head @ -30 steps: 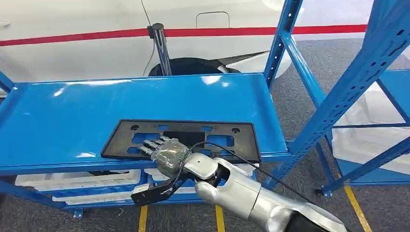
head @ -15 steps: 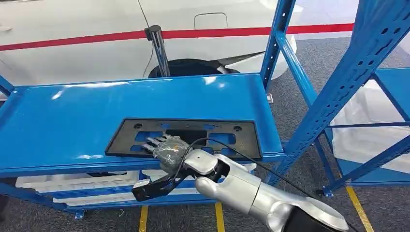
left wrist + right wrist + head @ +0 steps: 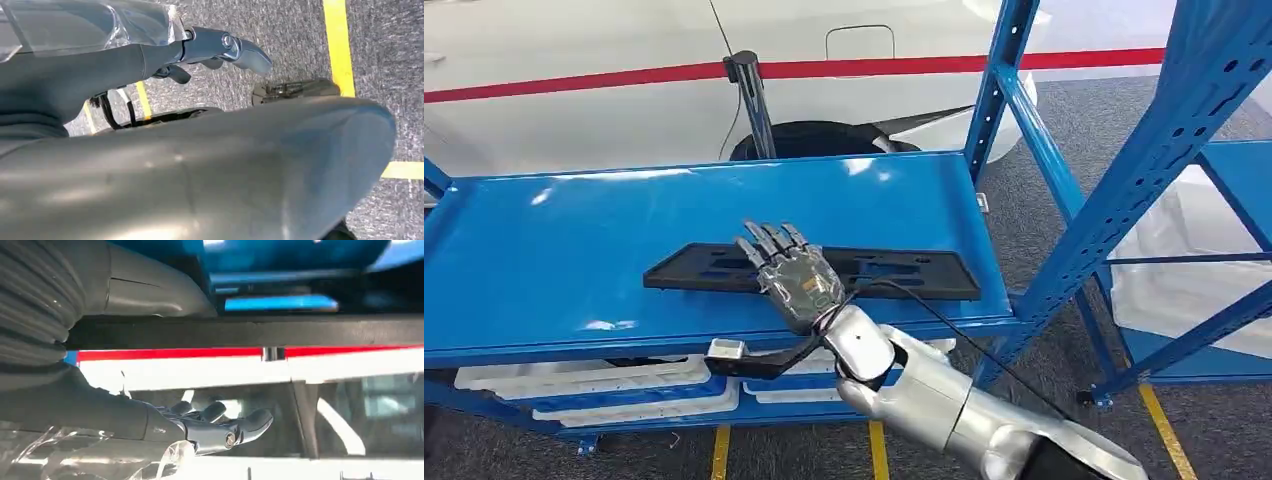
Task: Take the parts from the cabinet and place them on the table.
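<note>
Right hand lifting the long flat black plastic frame plate off the blue metal cabinet shelf.

The right hand has its fingers stretched over the plate's top face and the thumb apparently beneath its near edge, a thin pinch near the middle. The plate sits just above the shelf, tipped up toward the fingers, both ends reaching well beyond them. Risk, as I judge it: such a shallow grip on a wide part may let it pivot or slip, and an end could catch the blue upright post beside it. The forearm rises from below, wrist bent upward. The left hand hangs over the floor, fingers nearly straight, holding nothing.
</note>
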Controlling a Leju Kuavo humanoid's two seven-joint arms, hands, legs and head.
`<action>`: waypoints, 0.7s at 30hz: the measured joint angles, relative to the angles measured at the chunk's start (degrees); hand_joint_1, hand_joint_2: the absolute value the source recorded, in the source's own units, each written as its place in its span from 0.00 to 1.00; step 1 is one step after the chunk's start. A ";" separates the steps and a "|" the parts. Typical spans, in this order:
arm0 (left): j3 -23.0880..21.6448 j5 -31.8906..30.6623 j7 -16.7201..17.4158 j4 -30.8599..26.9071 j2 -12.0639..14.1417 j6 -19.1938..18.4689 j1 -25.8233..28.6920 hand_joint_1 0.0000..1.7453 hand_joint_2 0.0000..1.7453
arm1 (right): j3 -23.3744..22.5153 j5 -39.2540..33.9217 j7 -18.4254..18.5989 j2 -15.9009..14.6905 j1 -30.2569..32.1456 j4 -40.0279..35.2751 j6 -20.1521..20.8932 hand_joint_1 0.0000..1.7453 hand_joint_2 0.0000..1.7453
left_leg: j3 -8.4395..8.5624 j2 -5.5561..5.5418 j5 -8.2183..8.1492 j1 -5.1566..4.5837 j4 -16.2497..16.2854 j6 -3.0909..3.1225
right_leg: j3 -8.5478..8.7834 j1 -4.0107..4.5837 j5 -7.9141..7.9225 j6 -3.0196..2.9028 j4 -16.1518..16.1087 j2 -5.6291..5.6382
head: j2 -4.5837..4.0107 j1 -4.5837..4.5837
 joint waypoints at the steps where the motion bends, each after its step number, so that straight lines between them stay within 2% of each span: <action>1: -0.17 0.00 0.00 0.00 0.00 0.00 0.00 0.00 0.00 | -0.28 0.28 -0.06 -0.22 0.35 -0.22 -0.24 0.00 1.00 | 0.00 0.00 0.00 0.00 0.00 0.00 | 0.00 0.00 0.00 0.00 0.00 0.00 | 0.00 0.00; 11: -0.61 0.74 -0.33 0.00 0.00 -0.02 0.00 0.00 0.00 | -2.12 -0.46 -1.57 -0.81 1.56 -1.20 3.98 0.00 1.00 | 0.02 0.00 -0.01 -0.01 0.00 0.01 | 0.01 -0.02 0.01 0.00 -0.02 0.00 | 0.00 0.00; 15: -0.61 1.18 -0.46 0.00 0.00 0.00 0.00 0.00 0.00 | -2.23 -2.89 -2.49 -0.81 1.63 -1.20 7.83 0.00 1.00 | 0.01 0.00 -0.01 0.00 -0.01 0.01 | 0.01 -0.01 0.01 0.00 -0.01 0.00 | 0.00 0.00; 16: -0.61 1.71 -0.59 0.00 0.00 0.04 0.00 0.00 0.00 | -2.27 -4.36 -2.23 -0.79 1.55 -1.20 10.37 0.00 1.00 | 0.02 0.00 -0.01 0.00 -0.01 0.01 | 0.01 -0.01 0.01 0.00 -0.01 0.00 | 0.00 0.00; 19: -0.57 3.74 -1.03 0.00 0.00 0.39 -0.02 0.00 0.00 | -2.25 -9.91 0.86 -0.39 1.00 -1.11 22.13 0.00 1.00 | -0.01 -0.01 -0.01 0.00 -0.01 0.01 | 0.01 -0.01 0.01 0.00 -0.01 -0.01 | 0.00 0.00; 21: -0.50 4.61 -1.40 0.00 0.00 0.52 0.00 0.00 0.00 | -2.16 -11.55 2.45 -0.09 0.71 -0.92 24.64 0.00 1.00 | -0.01 0.00 -0.01 0.00 -0.01 0.01 | 0.01 -0.02 0.01 0.00 -0.01 -0.01 | 0.00 0.00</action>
